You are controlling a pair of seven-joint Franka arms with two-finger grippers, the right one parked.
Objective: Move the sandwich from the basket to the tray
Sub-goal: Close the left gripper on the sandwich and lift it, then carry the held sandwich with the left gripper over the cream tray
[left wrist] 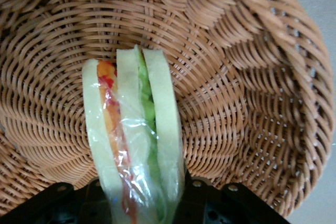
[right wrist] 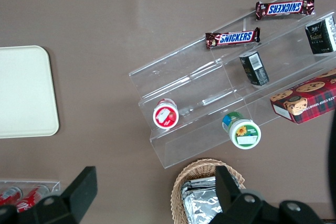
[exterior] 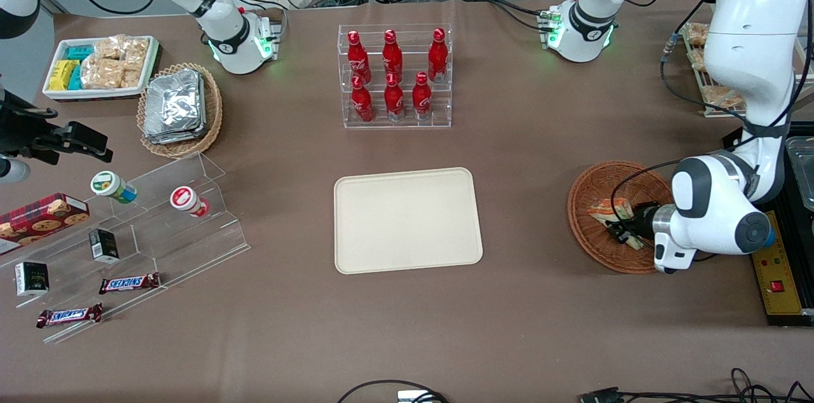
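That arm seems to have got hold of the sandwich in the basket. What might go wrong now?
The gripper sits low in the basket, apparently pinching the sandwich by its slippery clear wrap, so it might slide out once lifted. The squeeze falls on soft bread, which could squash. The tray lies near the middle of the table, so a loose hold may fail on the way.

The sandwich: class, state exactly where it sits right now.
The sandwich sits inside the reddish-brown basket toward the working arm's end of the table, gripped between the fingers of the left hand, well apart from the tray.
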